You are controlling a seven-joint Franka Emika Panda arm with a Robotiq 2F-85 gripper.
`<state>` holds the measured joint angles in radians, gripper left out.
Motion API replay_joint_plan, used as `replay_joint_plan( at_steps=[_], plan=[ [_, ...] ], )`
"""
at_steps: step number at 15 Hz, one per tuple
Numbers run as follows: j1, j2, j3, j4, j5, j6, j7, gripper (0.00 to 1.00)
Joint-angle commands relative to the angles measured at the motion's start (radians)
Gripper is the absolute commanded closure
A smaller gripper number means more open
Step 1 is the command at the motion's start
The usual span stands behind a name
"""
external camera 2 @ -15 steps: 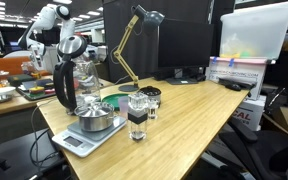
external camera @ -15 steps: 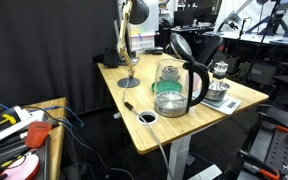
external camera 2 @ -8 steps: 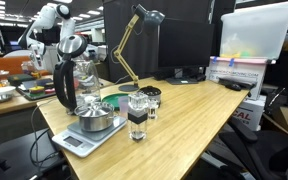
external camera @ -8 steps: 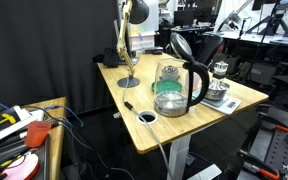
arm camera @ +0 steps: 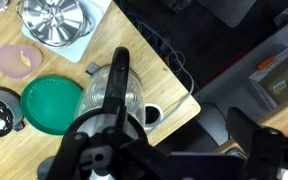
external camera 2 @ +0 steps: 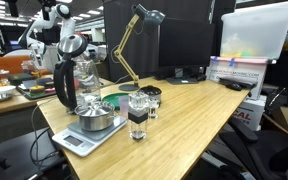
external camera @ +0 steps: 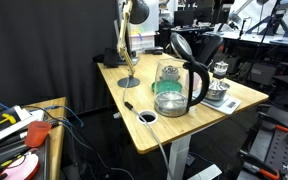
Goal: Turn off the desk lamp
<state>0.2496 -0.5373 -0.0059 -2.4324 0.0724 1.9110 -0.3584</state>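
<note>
1. Nothing on the desk (external camera: 184, 135) has shifted since the earlier frames; the desk lamp (external camera: 124, 50), the glass kettle (external camera: 180, 86) and the scale (external camera: 220, 97) sit where they were in both exterior views.
2. Taking the kettle (external camera 2: 72, 75) as the mark, the desk lamp (external camera 2: 125, 52) stands apart from it, on the side away from the scale (external camera 2: 84, 135); its small round base rests flat on the wood; its thin stem leans upward; its head rises above the kettle's lid; whether it is lit I cannot tell.
3. Just beside the kettle (arm camera: 112, 95) in the wrist view lies a green round disc (arm camera: 52, 106); past the disc sits the scale's metal bowl (arm camera: 54, 20); on the kettle's other side a round cable hole (arm camera: 151, 115) opens in the desk top.
4. The gripper (arm camera: 179, 160) hangs above the kettle and looks straight down on it; its dark, blurred fingers (arm camera: 256, 150) appear spread wide with nothing between them; it touches neither kettle nor lamp; the lamp's base shows at the lower left of the wrist view.
</note>
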Motion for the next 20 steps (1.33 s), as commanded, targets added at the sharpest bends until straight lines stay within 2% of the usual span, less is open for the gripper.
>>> replay_joint_plan(
  at_steps=[1, 5, 7, 10, 14, 17, 18, 20],
  plan=[
    [-0.019, -0.001, 0.011, 0.004, 0.008, -0.003, -0.007, 0.0],
    [-0.02, -0.006, 0.009, 0.005, 0.008, -0.003, -0.007, 0.0],
    [-0.011, -0.002, 0.013, -0.005, 0.03, 0.039, 0.001, 0.0],
    [0.015, 0.053, 0.066, 0.001, 0.038, 0.194, 0.018, 0.0],
    [0.048, 0.214, 0.166, 0.048, 0.011, 0.393, 0.094, 0.0],
    [0.043, 0.352, 0.229, 0.118, -0.032, 0.517, 0.18, 0.0],
    [0.056, 0.282, 0.213, 0.059, 0.003, 0.485, 0.143, 0.0],
    [0.052, 0.347, 0.226, 0.101, -0.015, 0.517, 0.168, 0.0]
  ],
)
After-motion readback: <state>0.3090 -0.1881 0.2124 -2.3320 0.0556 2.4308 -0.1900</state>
